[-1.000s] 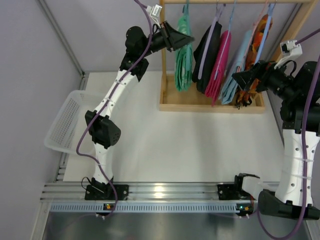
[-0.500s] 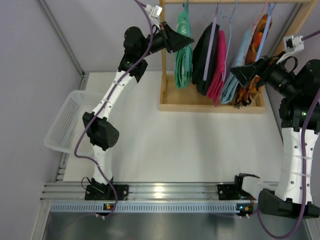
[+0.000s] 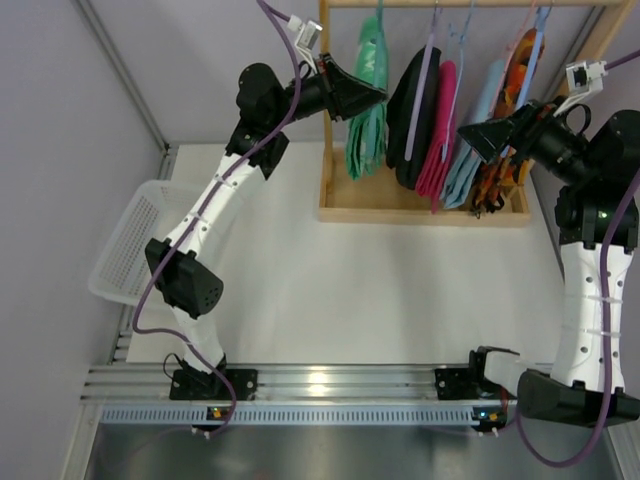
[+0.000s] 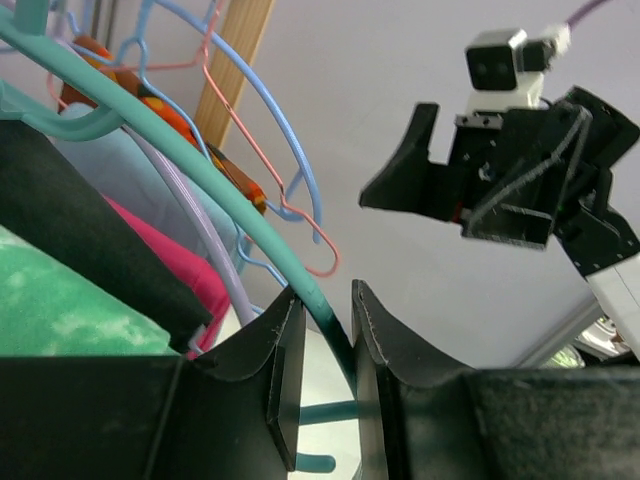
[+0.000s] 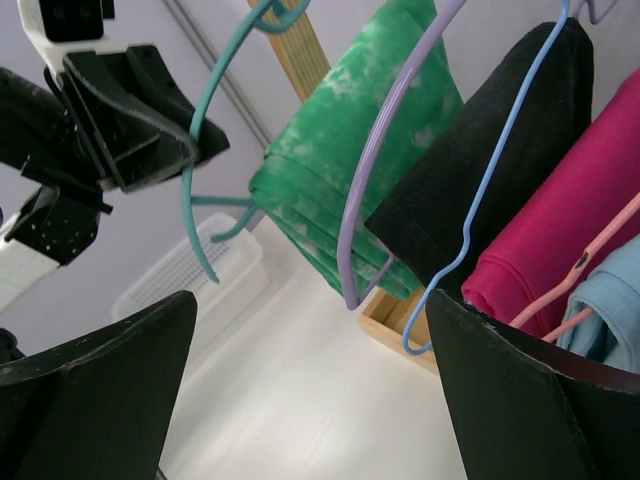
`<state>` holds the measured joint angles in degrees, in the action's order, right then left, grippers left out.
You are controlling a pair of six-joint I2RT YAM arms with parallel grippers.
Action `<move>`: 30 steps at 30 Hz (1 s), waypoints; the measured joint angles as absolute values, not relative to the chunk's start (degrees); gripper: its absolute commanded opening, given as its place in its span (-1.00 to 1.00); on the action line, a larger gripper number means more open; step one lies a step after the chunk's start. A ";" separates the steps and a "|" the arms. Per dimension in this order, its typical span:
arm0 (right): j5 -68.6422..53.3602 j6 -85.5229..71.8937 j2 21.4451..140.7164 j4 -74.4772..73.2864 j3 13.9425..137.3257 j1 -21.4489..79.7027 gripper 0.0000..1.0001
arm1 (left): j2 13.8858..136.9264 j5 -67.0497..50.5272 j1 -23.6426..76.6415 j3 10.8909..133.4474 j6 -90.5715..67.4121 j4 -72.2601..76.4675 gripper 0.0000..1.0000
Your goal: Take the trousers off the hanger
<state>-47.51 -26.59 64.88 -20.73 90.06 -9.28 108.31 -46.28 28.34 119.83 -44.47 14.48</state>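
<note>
Evidently the work is at its first garment. The wooden rack (image 3: pixel 420 212) stands at the far side of the table, and all five pairs hang from its rail: the mint-green trousers (image 3: pixel 368 130) at the left end, then the black trousers (image 3: pixel 408 105), the magenta trousers (image 3: pixel 440 135), the light blue trousers (image 3: pixel 470 155) and the orange patterned trousers (image 3: pixel 522 60). None is off its hanger yet.

The step in hand looks like taking off the rail and bringing forward the teal hanger (image 4: pixel 200 175) that carries the mint-green pair, so that the cloth can be drawn off it. The next move probably falls to the other arm. It must cross in front of the other pairs, close on the folded green cloth below the hanger bar, and pull it sideways off the open end without snagging the neighbouring lilac hanger (image 5: pixel 352 215).

The left gripper (image 4: pixel 325 300) has its jaws drawn narrow, pinching the teal hanger's sloping arm between them. The right gripper (image 3: pixel 470 133) stands fully wide and holds nothing, hanging just in front of the light blue pair and facing the green one.
</note>
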 measured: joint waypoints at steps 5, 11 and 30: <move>-49.08 -33.76 67.83 -15.38 90.17 -9.21 0.99 | 100.84 -46.70 29.39 108.62 -44.03 15.88 -1.00; -49.87 -43.59 72.66 -7.99 91.59 -7.57 0.93 | 91.35 -46.04 30.61 95.33 -42.09 15.33 -1.00; -47.86 -55.37 81.58 -0.32 92.97 21.15 0.82 | 75.77 -36.51 35.31 80.77 -25.74 14.68 -1.00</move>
<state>-47.86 -55.37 81.58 -0.32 92.97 21.15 75.77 -36.51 35.31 80.77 -25.74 14.68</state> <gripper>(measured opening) 0.921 0.284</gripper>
